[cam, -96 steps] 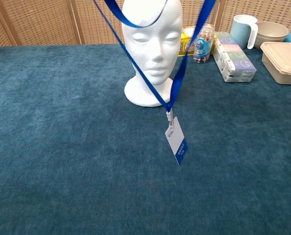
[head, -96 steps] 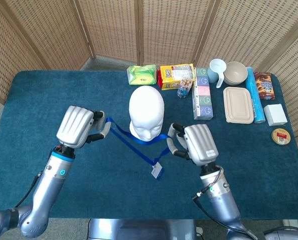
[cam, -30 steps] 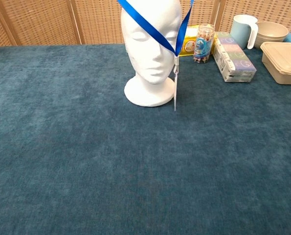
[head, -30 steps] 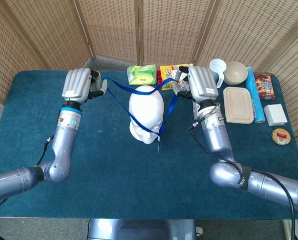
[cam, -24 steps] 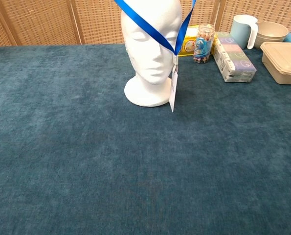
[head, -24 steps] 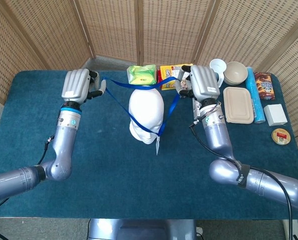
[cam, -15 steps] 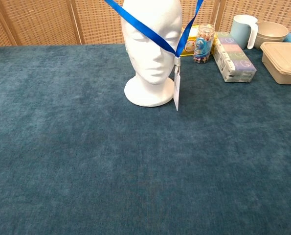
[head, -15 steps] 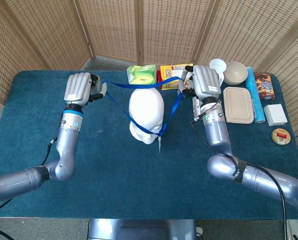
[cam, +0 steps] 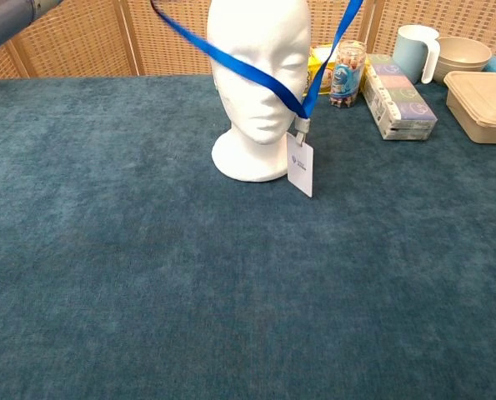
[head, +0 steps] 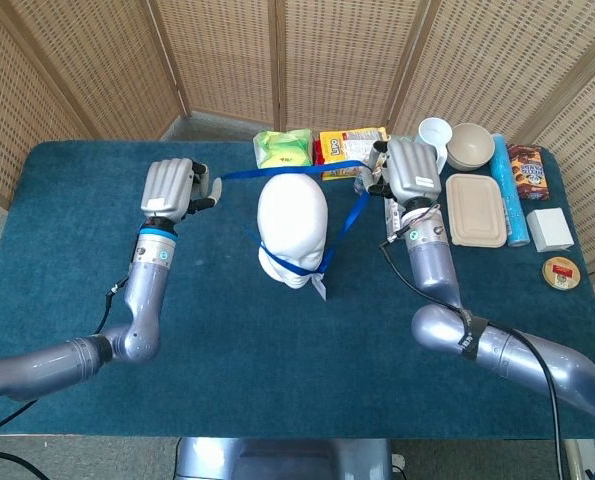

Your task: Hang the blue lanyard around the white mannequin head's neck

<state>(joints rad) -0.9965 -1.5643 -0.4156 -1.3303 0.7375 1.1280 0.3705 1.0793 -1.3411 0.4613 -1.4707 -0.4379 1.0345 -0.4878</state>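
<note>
Silver arms, blue left wrist ring, black cables, ribbed grey hands.

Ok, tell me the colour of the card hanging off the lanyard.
White with a small blue mark, the badge card shows best in the chest view.

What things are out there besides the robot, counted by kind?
Mannequin head: 1
Lanyard: 1
Snack packets: 2, green packet, yellow packet
Boxes: 4, pastel box, beige box, brown box, white box
Mug: 1
Bowl: 1
Jar: 1
Blue tube: 1
Round tin: 1
Total: 13
</note>
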